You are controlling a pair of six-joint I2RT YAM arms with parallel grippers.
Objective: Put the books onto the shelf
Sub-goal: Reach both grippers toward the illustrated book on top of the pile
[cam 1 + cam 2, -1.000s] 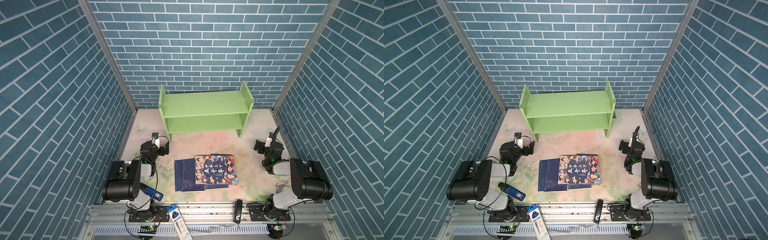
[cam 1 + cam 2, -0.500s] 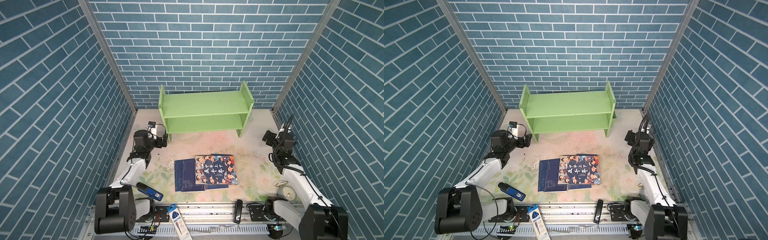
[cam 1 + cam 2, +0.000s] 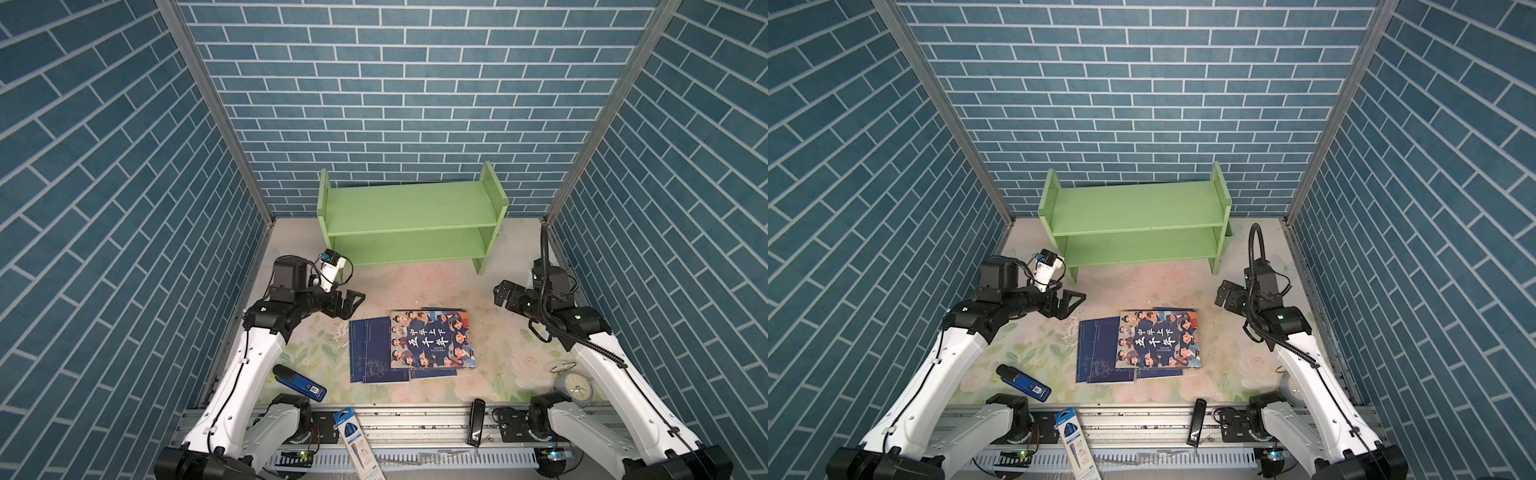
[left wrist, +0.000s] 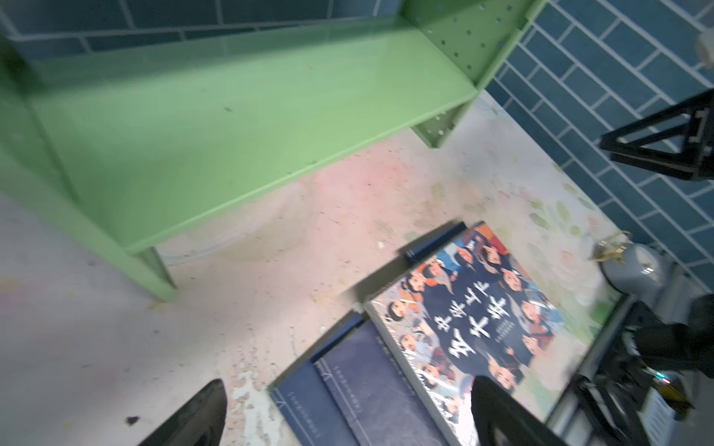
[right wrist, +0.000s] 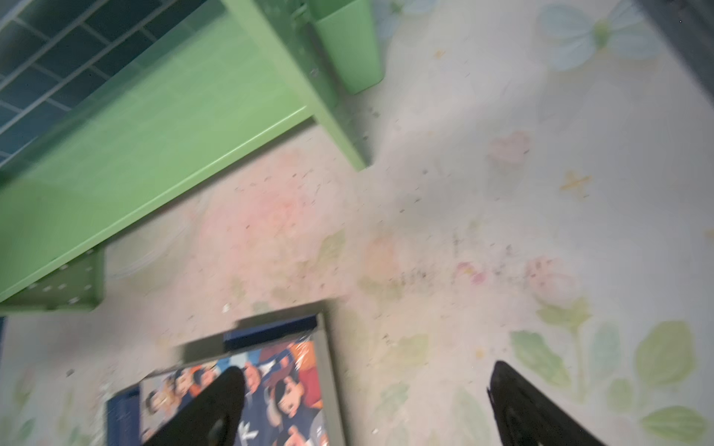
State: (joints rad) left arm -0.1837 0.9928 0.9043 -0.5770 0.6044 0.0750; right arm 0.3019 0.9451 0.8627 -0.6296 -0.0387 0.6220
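The books (image 3: 432, 338) are stacked flat before the shelf (image 3: 409, 208), a cartoon cover topmost. The left gripper (image 3: 352, 303) and right gripper (image 3: 501, 293) are spread wide; nothing is gripped.

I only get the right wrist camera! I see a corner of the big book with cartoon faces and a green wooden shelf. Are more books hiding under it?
Observer: Yes. In both top views, thin navy-blue books peek out from under the large cartoon-face book, at its left side and near edge.
Operator: Is anything on the shelf?
Observer: No. Both tiers of the light green wooden two-tier shelf are bare.
Operator: Where's my other arm?
Observer: The left gripper hangs open, holding nothing, between the shelf's left leg and the books.
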